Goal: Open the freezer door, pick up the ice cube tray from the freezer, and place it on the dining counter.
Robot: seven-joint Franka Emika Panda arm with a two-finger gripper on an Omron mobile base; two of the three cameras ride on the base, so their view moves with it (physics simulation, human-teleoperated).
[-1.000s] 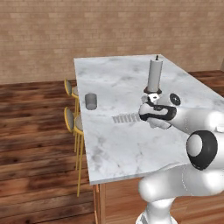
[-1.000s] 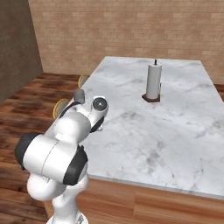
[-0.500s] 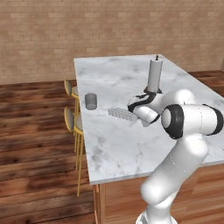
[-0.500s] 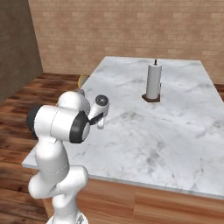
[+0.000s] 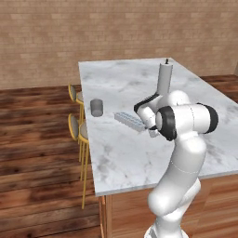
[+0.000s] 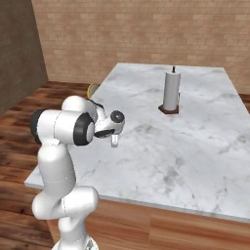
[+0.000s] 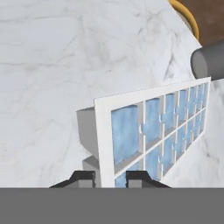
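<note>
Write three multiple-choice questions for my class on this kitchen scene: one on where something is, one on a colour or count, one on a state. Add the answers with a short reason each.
1. Where is the ice cube tray?
A. on the floor
B. over the dining counter
C. on a stool

2. What colour are the tray's cells?
A. pale blue
B. red
C. green

3. How does the claw stand?
A. wide open, away from the tray
B. shut on the tray's end
C. shut on the grey cup

Answers: 1 B, the left base view shows the tray above the marble top, near the grey cup. 2 A, the hand view shows pale blue cells in a white frame. 3 B, the fingertips pinch the tray's near edge.
</note>
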